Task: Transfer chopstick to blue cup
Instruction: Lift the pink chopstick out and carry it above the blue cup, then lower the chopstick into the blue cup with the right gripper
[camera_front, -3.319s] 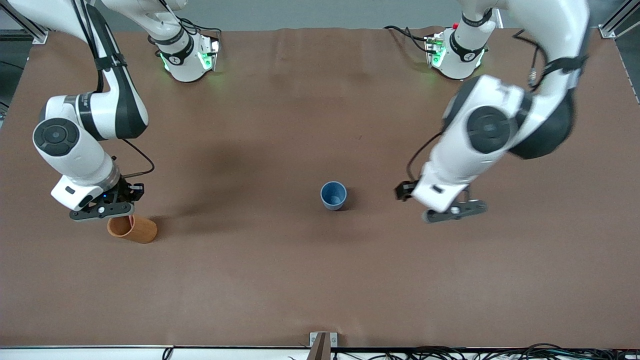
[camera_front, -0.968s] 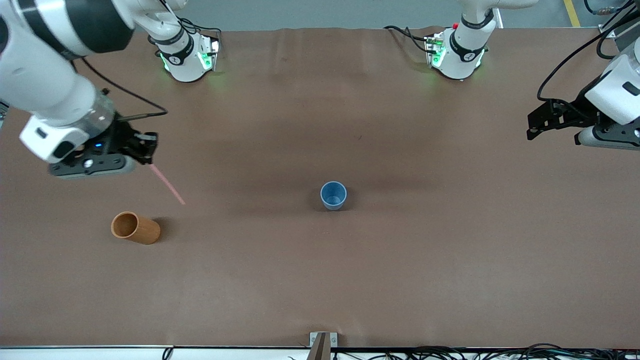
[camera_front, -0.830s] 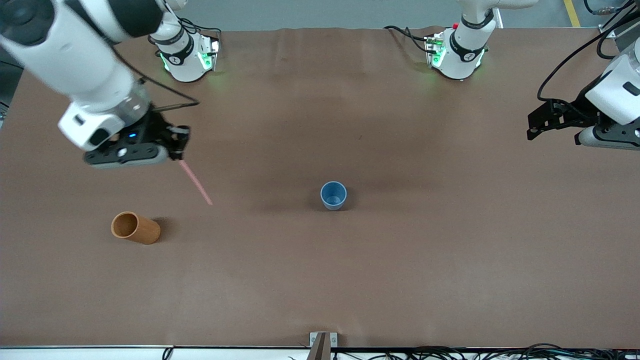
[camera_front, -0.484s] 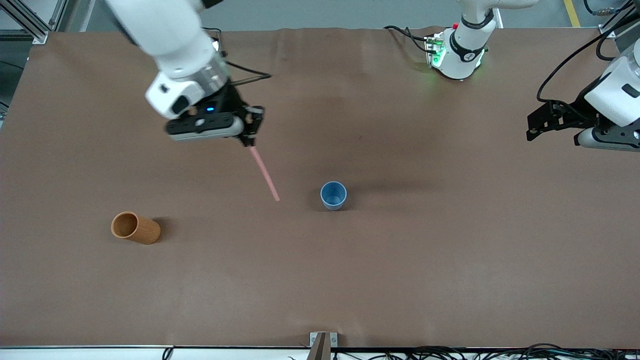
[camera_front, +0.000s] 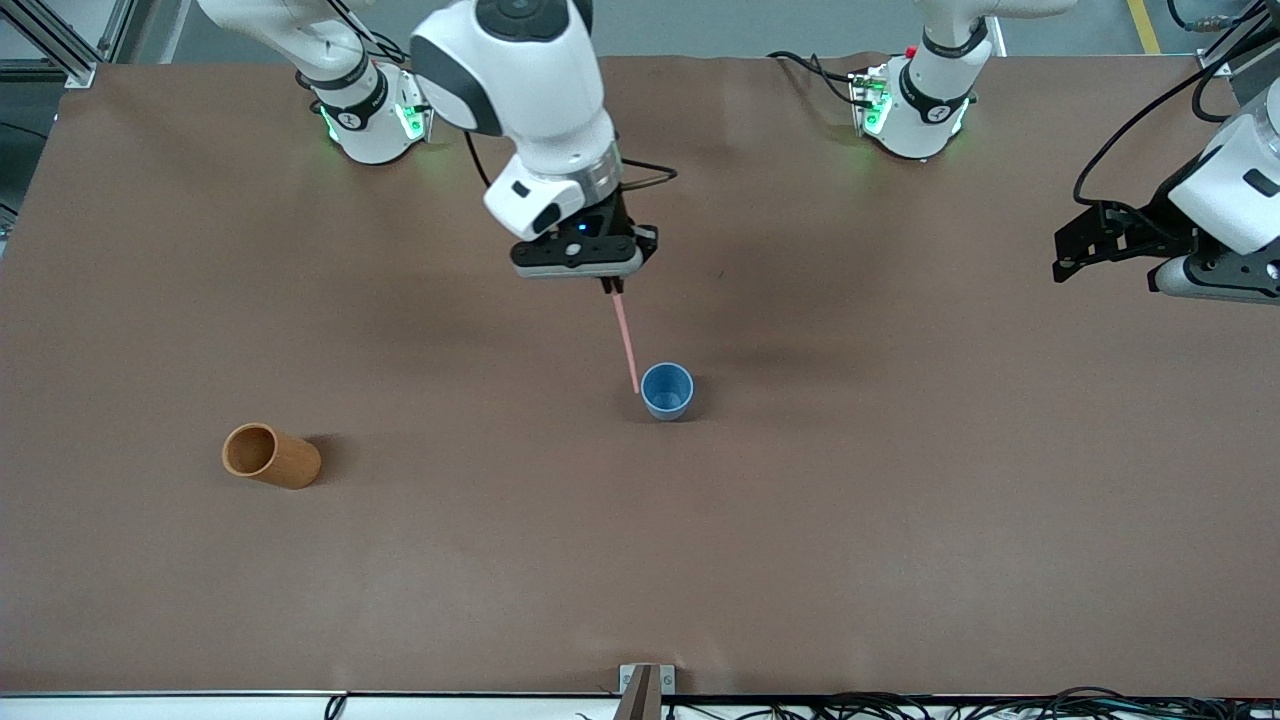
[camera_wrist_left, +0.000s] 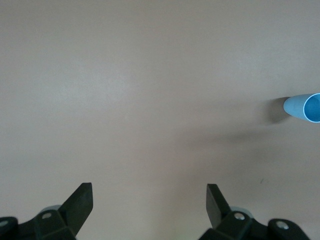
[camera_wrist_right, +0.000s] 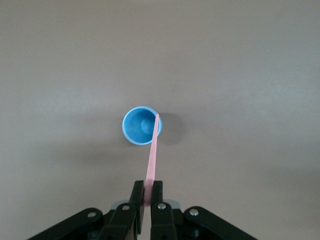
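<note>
My right gripper (camera_front: 611, 287) is shut on the pale pink chopstick (camera_front: 626, 340) and holds it up over the middle of the table. The stick hangs down with its free tip just beside the rim of the small blue cup (camera_front: 667, 390). In the right wrist view the chopstick (camera_wrist_right: 152, 157) runs from the gripper (camera_wrist_right: 148, 191) to the rim of the cup (camera_wrist_right: 140, 125). My left gripper (camera_front: 1215, 290) is open and empty, held over the left arm's end of the table; it (camera_wrist_left: 149, 197) sees the cup (camera_wrist_left: 304, 107) off to one side.
An orange-brown cylindrical cup (camera_front: 270, 456) stands upright toward the right arm's end of the table, nearer to the front camera than the blue cup. The brown table mat (camera_front: 640, 560) is bare around both cups.
My right gripper has lifted the chopstick out of the orange-brown cup and carried it across to the blue cup. The left arm pulled back to its end, then stayed still.
</note>
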